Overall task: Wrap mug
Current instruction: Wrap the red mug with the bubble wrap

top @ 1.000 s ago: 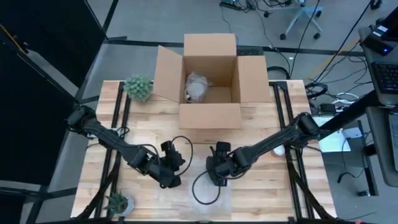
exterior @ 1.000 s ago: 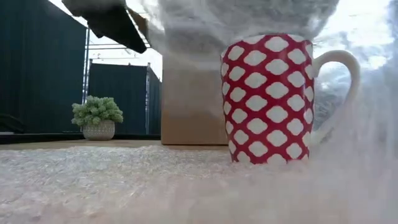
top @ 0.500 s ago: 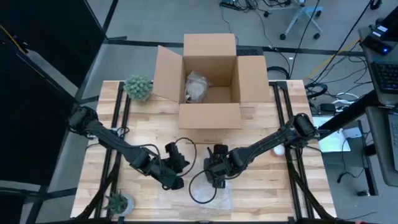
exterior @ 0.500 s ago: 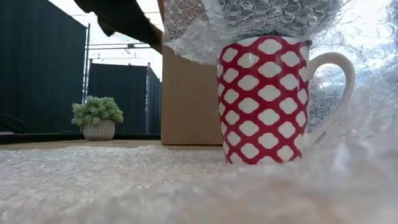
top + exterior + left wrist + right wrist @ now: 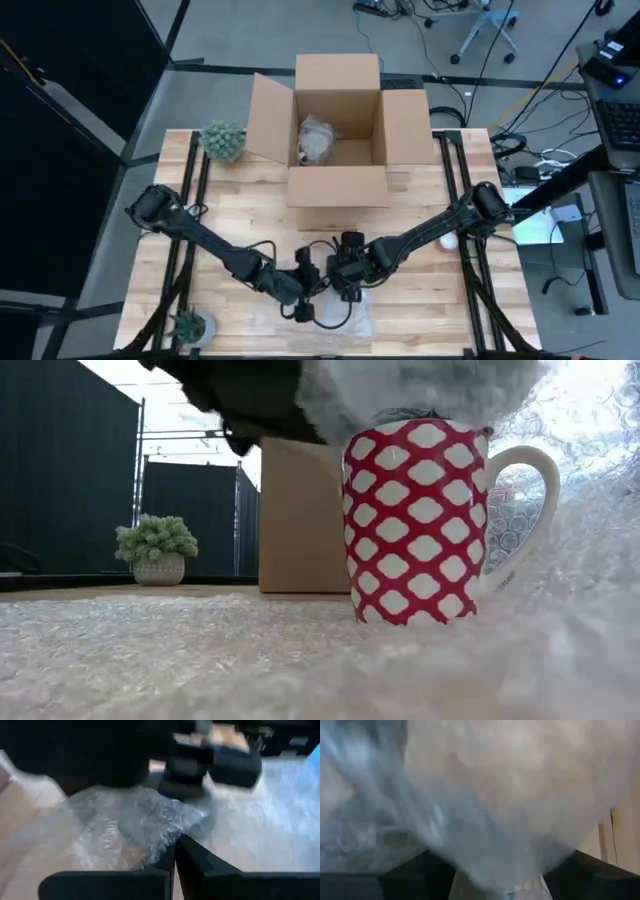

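High view: I see both arms meeting near the front edge of the table point(image 5: 420, 190); the left gripper point(image 5: 305, 290) and right gripper point(image 5: 347, 277) sit just beside each other over the clear bubble wrap point(image 5: 345, 318). The mug itself is hidden under them here.
High view, rest: an open cardboard box point(image 5: 338, 130) stands at the back edge with a crumpled clear bundle point(image 5: 318, 140) inside; a round green plant point(image 5: 222, 140) is near the back left corner, a smaller spiky plant point(image 5: 189, 324) at the front left corner.
Low view: only here do I get the mug point(image 5: 415, 520), upright on the wrap near the front edge, glossy red with a white diamond lattice and a white loop handle turned to the picture's right. Bubble wrap point(image 5: 300, 670) spreads underneath, rises behind the handle and drapes over the rim. A dark gripper body is cut off at the top; which arm it is I cannot tell.
Left wrist view: my left fingers point(image 5: 200, 870) are pressed together on a puckered fold of wrap point(image 5: 135, 820); the other arm's dark body blurs behind.
Right wrist view: milky wrap point(image 5: 485, 795) fills nearly everything. Whether the right gripper grasps anything I cannot tell.
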